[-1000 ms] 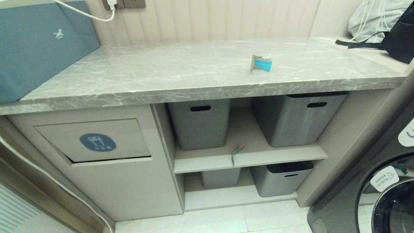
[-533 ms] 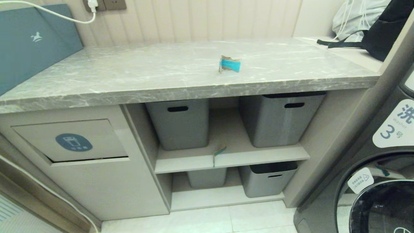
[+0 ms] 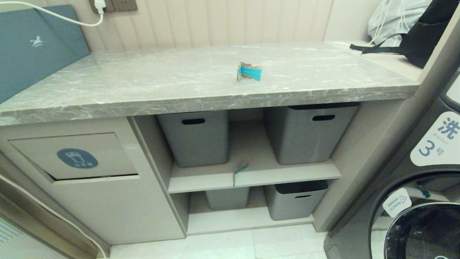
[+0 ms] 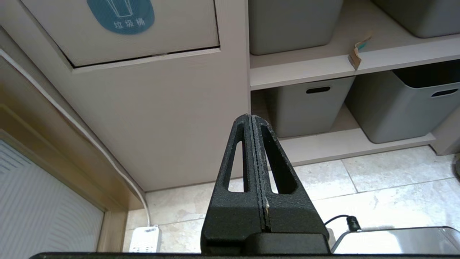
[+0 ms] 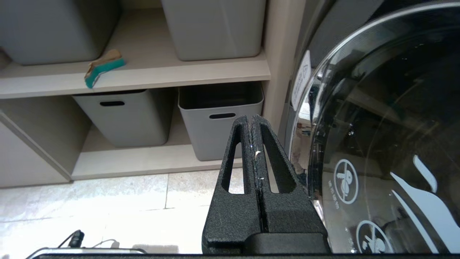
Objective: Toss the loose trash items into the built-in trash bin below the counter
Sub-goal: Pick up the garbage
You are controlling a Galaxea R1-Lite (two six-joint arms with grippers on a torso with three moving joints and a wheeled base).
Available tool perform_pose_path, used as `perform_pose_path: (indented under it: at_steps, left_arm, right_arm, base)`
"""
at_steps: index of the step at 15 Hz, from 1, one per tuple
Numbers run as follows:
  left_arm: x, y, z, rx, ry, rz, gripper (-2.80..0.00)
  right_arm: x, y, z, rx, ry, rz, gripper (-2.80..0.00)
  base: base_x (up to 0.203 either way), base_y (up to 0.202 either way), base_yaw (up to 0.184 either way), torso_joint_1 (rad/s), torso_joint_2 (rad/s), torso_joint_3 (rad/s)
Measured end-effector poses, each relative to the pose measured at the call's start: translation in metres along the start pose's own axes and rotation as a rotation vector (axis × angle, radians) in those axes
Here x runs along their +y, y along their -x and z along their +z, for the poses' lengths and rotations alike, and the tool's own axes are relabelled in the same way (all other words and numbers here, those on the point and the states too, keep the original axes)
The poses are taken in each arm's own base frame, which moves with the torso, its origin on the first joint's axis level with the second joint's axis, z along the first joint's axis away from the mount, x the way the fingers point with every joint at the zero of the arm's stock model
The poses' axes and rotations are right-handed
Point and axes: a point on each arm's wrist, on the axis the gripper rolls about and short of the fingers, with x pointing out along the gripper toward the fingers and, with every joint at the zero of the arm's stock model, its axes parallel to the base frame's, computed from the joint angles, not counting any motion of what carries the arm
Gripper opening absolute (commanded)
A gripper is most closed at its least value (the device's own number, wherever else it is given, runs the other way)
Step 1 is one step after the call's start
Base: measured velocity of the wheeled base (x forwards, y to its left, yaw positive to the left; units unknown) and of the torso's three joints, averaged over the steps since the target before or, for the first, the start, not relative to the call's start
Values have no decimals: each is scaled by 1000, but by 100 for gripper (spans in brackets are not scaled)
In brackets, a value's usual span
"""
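Observation:
One turquoise-and-brown cardboard scrap (image 3: 248,72) stands folded on the grey marble counter (image 3: 143,86), right of its middle. A second scrap (image 3: 238,172) (image 4: 357,53) (image 5: 103,67) lies at the front edge of the upper shelf between the grey tubs. The built-in trash bin's flap (image 3: 73,156) (image 4: 118,28), with its blue sticker, sits in the beige cabinet front at the left, flap almost closed. Neither arm shows in the head view. My left gripper (image 4: 251,117) hangs shut and empty before the cabinet, well above the floor. My right gripper (image 5: 250,117) is shut and empty beside the washer door.
Grey plastic tubs (image 3: 196,138) (image 3: 307,133) fill the two shelves. A washing machine (image 3: 424,201) with a glass door stands at the right. A teal box (image 3: 34,50) and a black bag (image 3: 424,34) sit on the counter's ends. A white cable (image 4: 72,118) and power strip (image 4: 143,239) lie on the floor at left.
The whole head view has shifted left, so the camera has turned or driven toward the right; more of the washer shows. The scraps and bin have not moved themselves.

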Motion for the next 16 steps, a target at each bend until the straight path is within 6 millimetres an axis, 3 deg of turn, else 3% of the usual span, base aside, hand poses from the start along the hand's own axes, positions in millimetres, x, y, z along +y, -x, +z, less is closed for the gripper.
perform_pose_path:
  at_steps: [16]
  left_arm:
    - [0, 0, 0, 2, -1, -1, -280]
  right_arm:
    - [0, 0, 0, 0, 0, 0, -280]
  base:
    - [0, 0, 0, 0, 0, 0]
